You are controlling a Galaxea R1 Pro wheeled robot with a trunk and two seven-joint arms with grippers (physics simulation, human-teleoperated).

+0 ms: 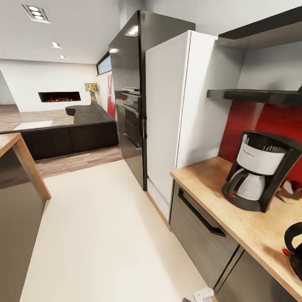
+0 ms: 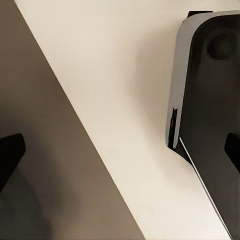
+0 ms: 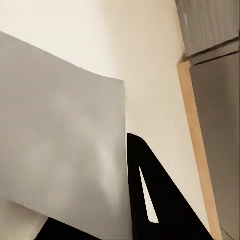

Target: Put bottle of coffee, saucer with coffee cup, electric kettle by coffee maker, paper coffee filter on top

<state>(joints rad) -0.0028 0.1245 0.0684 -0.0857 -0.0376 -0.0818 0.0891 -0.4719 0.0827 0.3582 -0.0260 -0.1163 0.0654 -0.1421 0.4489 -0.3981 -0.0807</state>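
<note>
From the head camera, the black drip coffee maker (image 1: 259, 170) with its silver-white front panel and silver carafe stands on the light beige wood-look countertop (image 1: 247, 228), against a red back wall. At the near right edge of that worktop sits the rounded dark electric kettle (image 1: 295, 251) with a small red switch, well apart from the coffee maker. Above them runs a thin glossy black kitchen shelf (image 1: 256, 95). A tall white fridge (image 1: 180, 117) stands beside the counter, a black oven column (image 1: 132, 100) beyond it, and a dark sofa (image 1: 75, 132) further off.

The left wrist camera looks down on pale floor (image 2: 125, 75) and a grey-edged dark body, probably the robot's base (image 2: 210, 100); dark tips show at both edges, but I cannot tell the left gripper's state.

The right wrist camera shows a flat grey panel (image 3: 60, 140), a black wedge-shaped part (image 3: 155, 200) and grey cabinet fronts (image 3: 215, 100); the right gripper's state is likewise unreadable.
</note>
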